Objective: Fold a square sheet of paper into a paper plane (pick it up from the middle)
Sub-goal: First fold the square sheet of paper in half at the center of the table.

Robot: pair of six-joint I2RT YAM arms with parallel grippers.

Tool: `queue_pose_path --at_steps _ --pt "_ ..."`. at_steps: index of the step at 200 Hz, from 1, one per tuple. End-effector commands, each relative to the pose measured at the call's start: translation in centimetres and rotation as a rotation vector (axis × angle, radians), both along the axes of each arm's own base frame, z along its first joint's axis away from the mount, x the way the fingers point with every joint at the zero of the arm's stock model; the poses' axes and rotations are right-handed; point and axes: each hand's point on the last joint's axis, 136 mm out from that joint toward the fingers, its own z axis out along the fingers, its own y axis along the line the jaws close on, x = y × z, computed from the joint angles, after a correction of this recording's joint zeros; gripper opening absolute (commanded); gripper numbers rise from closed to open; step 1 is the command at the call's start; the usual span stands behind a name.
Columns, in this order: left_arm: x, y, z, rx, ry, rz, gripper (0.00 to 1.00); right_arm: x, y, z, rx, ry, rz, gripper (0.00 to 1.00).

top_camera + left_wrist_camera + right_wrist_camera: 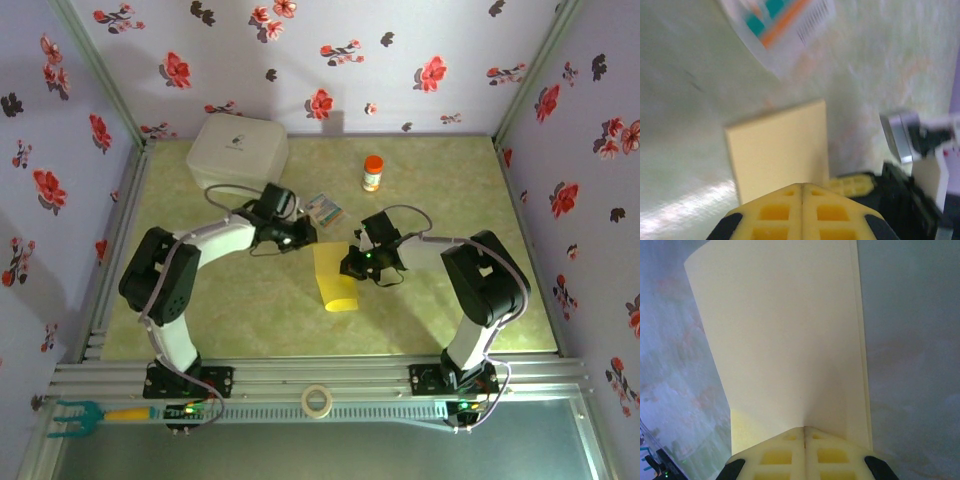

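The square sheet of paper (335, 282), doubled over, sits mid-counter (250, 320) between the arms, the right fingers (792, 440) pinched shut on one edge and the left fingers (790, 195) closed but empty, moving above the counter, so only the right hand holds the sheet.

Paper (336, 285) centre; packet (324, 209) behind it; box (238, 150) back-left; bottle (372, 173) behind-right of packet.

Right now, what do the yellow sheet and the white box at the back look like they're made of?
The yellow sheet looks like thin matte paper: it bends in a soft curve, and the right wrist view shows fine layered edges. The white box is probably smooth plastic, going by its rounded moulded corners, though it is too distant to be sure.
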Motion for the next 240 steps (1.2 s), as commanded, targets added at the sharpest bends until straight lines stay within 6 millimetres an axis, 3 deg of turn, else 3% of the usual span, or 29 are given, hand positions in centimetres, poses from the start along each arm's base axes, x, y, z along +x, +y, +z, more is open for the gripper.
queue_pose_path --at_steps 1,28,106,143,194,219,240 --pt "-3.5 -2.0 -0.2 -0.073 0.072 -0.08 0.0 -2.2 -4.1 -4.1 -0.204 0.099 -0.065 0.0" --pt "-5.3 -2.1 -1.9 -0.069 0.117 -0.1 0.0 -2.3 -4.3 -4.1 -0.215 0.099 -0.061 0.0" --pt "-6.9 -2.7 -4.4 -0.099 0.181 -0.137 0.0 -2.4 -4.4 -4.3 -0.221 0.105 -0.06 0.0" --pt "-8.0 -1.6 -6.6 -0.053 0.218 -0.136 0.0 -2.4 -4.3 -4.5 -0.219 0.108 -0.058 0.0" --pt "-10.0 2.0 -10.2 0.096 0.258 -0.139 0.0 -2.4 -4.4 -4.6 -0.224 0.107 -0.06 0.0" --pt "-9.7 2.5 -9.5 0.126 0.232 -0.142 0.0 -2.4 -4.4 -4.6 -0.224 0.105 -0.059 0.0" --pt "-8.8 1.4 -7.0 0.074 0.188 -0.14 0.0 -2.4 -4.4 -4.6 -0.222 0.105 -0.059 0.0"
